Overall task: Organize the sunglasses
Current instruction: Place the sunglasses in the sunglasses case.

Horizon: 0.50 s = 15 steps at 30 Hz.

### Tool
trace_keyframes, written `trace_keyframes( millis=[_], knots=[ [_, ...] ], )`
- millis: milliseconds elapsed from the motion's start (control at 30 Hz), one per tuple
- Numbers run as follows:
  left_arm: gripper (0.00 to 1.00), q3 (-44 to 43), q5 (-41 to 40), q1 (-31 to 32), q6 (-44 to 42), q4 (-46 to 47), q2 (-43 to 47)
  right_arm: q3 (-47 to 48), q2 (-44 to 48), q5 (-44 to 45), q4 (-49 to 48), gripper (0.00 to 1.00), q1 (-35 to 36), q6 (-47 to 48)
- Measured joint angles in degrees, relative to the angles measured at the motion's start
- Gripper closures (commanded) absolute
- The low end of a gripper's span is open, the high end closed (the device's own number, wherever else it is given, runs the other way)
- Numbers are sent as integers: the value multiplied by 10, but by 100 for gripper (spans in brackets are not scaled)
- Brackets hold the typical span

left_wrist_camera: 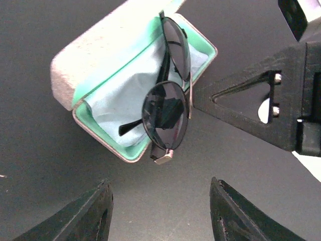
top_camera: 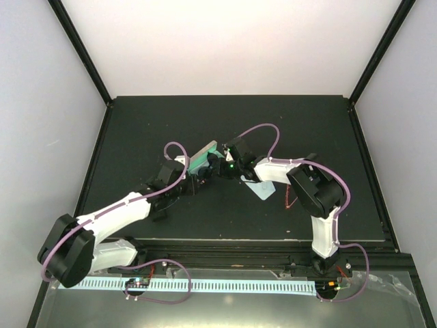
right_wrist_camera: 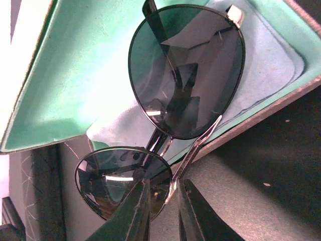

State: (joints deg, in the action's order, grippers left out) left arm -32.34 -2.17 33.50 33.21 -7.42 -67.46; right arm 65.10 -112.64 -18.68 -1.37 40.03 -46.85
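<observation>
Jaws of the left gripper (left_wrist_camera: 161, 193) spread, empty; just beyond, black sunglasses (left_wrist_camera: 165, 113) pinched at the frame by the right gripper (right_wrist_camera: 163, 193), long axis crossing the front rim of the open case (left_wrist_camera: 95, 55), half inside.

A matte black desk (top_camera: 136, 130) fills the centre under soft, even light. A white back wall (top_camera: 232, 41) rises at 12 o'clock. Pale grey side walls stand at 9 o'clock (top_camera: 34, 102) and 3 o'clock (top_camera: 416, 116). A black corner post (top_camera: 78, 48) slants at 11 o'clock.
</observation>
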Motion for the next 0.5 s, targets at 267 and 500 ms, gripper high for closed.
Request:
trace_keyframes(
  millis=[267, 500],
  knots=[
    [48, 14, -15, -24, 31, 21, 3, 0, -17, -15, -12, 77, 0, -40],
    [48, 32, -21, -46, 43, 28, 4, 0, -22, -34, -21, 77, 0, -64]
  ],
)
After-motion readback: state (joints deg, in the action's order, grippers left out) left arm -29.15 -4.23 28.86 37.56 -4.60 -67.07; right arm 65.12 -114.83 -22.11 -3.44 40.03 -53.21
